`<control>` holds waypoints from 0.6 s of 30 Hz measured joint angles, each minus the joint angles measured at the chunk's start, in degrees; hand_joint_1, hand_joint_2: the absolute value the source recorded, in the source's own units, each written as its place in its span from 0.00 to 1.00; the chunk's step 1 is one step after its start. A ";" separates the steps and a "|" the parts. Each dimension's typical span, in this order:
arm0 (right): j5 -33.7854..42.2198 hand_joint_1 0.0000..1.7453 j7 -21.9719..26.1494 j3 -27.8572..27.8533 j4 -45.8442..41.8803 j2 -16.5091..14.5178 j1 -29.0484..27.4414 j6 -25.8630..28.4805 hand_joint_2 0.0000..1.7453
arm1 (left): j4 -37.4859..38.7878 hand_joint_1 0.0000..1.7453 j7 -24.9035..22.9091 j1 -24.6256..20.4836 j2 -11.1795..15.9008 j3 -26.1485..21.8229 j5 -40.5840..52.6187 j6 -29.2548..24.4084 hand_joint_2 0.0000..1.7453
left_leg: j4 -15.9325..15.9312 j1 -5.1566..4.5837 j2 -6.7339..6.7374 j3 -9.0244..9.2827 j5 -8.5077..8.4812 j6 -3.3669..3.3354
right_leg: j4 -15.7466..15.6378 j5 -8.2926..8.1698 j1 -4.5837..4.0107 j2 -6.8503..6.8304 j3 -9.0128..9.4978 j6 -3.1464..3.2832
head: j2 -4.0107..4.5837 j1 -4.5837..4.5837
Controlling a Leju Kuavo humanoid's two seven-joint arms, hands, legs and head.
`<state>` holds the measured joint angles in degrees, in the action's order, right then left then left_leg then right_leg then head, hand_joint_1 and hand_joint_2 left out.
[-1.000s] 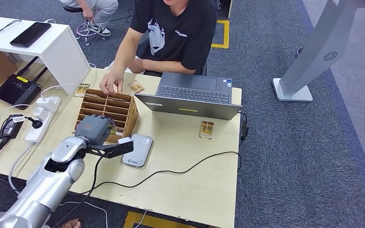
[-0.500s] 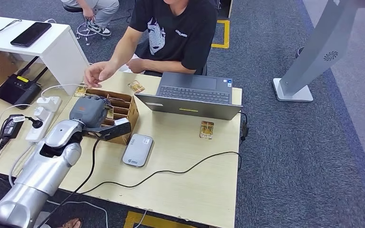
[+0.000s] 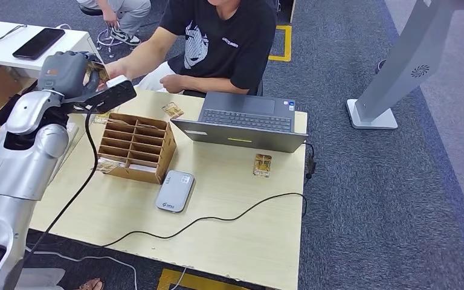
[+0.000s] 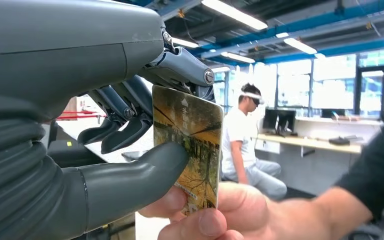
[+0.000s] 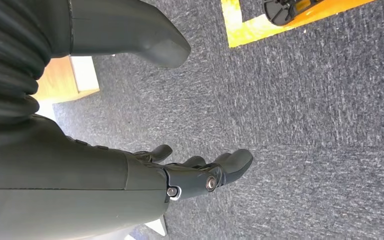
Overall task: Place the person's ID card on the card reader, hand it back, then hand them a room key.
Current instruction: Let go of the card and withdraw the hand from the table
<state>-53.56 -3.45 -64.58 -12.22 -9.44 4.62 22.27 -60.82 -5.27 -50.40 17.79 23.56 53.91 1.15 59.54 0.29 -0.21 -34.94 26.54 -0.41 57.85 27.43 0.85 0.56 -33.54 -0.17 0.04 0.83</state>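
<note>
At the upper left of the head view, the left robot hand (image 3: 66,72) is raised above the counter (image 3: 241,199), pinching a yellow-brown room key (image 4: 187,145) between thumb and fingers; the person's hand (image 4: 215,212) grips the card's lower edge. The right robot hand (image 5: 200,175) hangs over the carpet, fingers loosely apart, holding nothing.

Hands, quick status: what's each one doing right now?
Left hand: pinching a card that a person's hand also grips.
Right hand: open, holding nothing, hanging over the carpet.
</note>
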 joint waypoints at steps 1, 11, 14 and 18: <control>-0.23 0.00 -0.05 0.03 0.00 0.07 0.01 -0.01 1.00 | 0.18 1.00 -0.50 -0.55 -0.01 -0.09 0.42 -0.31 1.00 | 0.00 0.00 0.00 0.00 0.00 0.00 | 0.00 0.00 0.00 0.00 0.00 0.00 | 0.00 0.00; -1.56 0.00 -0.68 0.99 0.00 0.44 0.17 -0.23 1.00 | 10.45 0.95 0.21 -4.25 -1.42 -0.40 3.09 -6.69 1.00 | 0.00 0.00 0.01 0.01 0.00 0.00 | 0.01 0.00 0.00 0.02 -0.01 0.00 | 0.00 0.01; -1.63 0.00 -0.89 1.00 0.00 0.51 0.17 -0.19 1.00 | 11.51 0.20 0.46 -4.20 -1.79 -0.53 2.90 -7.26 1.00 | 0.00 0.00 0.01 0.00 0.00 0.00 | 0.02 0.00 0.00 0.03 -0.01 0.00 | -0.01 0.00; -1.65 0.00 -1.09 1.00 0.00 0.56 0.18 -0.17 1.00 | 11.71 0.00 0.67 -3.69 -2.31 -1.55 2.22 -9.71 1.00 | 0.00 -0.01 0.01 -0.01 0.02 0.01 | 0.01 0.01 0.01 0.03 -0.01 0.00 | -0.01 0.00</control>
<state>-55.21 -4.55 -63.58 -12.22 -8.87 4.80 22.10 -49.11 -4.60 -54.09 15.49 22.01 56.13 -8.56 59.54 0.28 -0.21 -34.94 26.57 -0.40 57.86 27.44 0.85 0.59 -33.55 -0.17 0.04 0.83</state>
